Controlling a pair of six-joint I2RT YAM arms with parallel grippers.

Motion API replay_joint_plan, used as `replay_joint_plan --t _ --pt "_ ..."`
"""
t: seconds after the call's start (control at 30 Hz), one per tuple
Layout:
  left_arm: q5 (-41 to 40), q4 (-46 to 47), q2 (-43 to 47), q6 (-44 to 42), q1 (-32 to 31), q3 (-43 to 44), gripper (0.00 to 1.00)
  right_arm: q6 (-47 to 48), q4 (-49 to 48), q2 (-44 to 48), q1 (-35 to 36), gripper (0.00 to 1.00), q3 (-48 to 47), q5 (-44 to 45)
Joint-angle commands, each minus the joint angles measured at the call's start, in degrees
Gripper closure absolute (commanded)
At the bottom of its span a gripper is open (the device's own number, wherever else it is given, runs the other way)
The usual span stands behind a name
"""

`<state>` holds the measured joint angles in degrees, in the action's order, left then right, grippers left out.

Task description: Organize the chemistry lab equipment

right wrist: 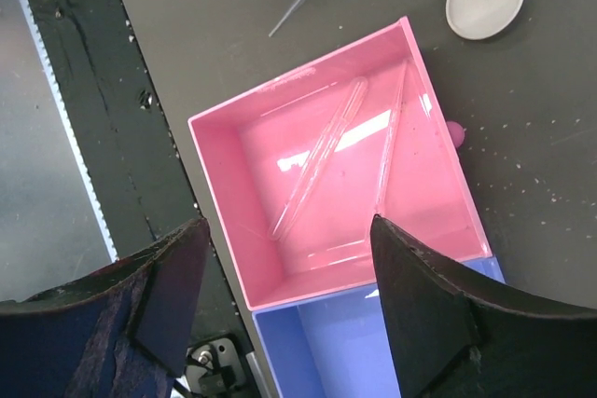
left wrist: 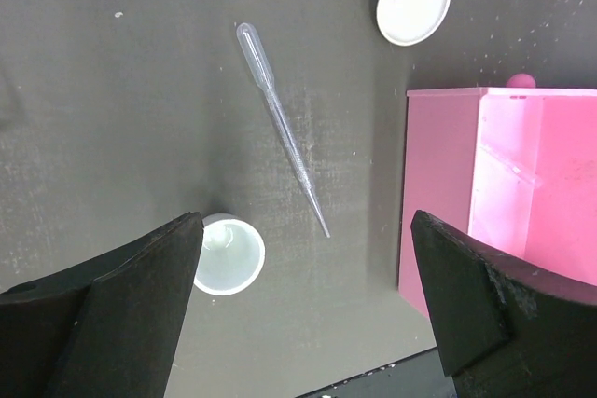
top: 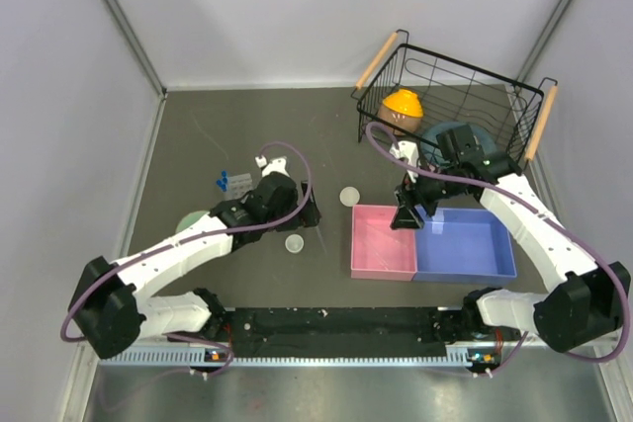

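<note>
- Pink tray (top: 384, 241): is sitting on the dark table, its right wall touching a blue tray (top: 465, 244).
- Pair of pipettes (right wrist: 322, 156): is lying inside the pink tray, flat on its floor.
- Loose pipette (left wrist: 283, 128): is lying on the table just left of the pink tray, not touching it.
- Flat white dish (left wrist: 413, 3): is resting near the pink tray's far left corner, apart from it.
- Deeper white dish (left wrist: 227, 253): is sitting left of the pink tray, beyond the loose pipette.
- Blue-capped tubes (top: 229, 182): are clustering well left of the pink tray; too small to detail.
- Left gripper (left wrist: 306, 221): is hovering left of the pink tray over the loose pipette's bulb, jaws spread wide, holding nothing.
- Right gripper (right wrist: 289, 224): is hovering over the pink tray beside its shared wall, jaws wide, empty.
</note>
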<state>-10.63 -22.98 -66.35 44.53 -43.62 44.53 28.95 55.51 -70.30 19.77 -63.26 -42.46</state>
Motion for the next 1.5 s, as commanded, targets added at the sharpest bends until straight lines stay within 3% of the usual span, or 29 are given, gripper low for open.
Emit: replay_joint_plan --t 0.0,0.3,0.47,0.87,1.2,1.3,1.47 --pt "2.2 -1.6 -2.6 0.0 0.2 3.9 0.01 2.2 -2.0 0.8 -1.0 0.29 0.5 -2.2" --pt "4.7 -3.0 -9.0 1.3 0.2 7.1 0.01 2.0 -6.7 -1.0 -3.5 0.25 0.7 -6.0" --pt "7.9 -7.2 -15.0 1.7 0.2 11.9 0.01 0.9 -10.0 0.8 -6.1 0.25 6.5 -9.8" --pt "6.3 -10.1 -23.2 4.9 0.2 17.1 0.03 1.7 -11.6 3.0 -8.3 0.22 8.2 -8.7" --pt "0.8 -16.7 -34.5 3.9 0.2 26.7 0.26 2.0 -11.6 3.3 -8.3 0.22 8.3 -8.4" --pt "-0.2 -18.0 -37.9 3.3 0.2 28.9 0.41 2.0 -11.6 3.2 -8.3 0.22 8.4 -8.4" --pt "-0.6 -18.4 -41.6 3.4 0.2 30.3 0.57 2.0 -11.6 3.2 -8.3 0.22 8.4 -8.4"
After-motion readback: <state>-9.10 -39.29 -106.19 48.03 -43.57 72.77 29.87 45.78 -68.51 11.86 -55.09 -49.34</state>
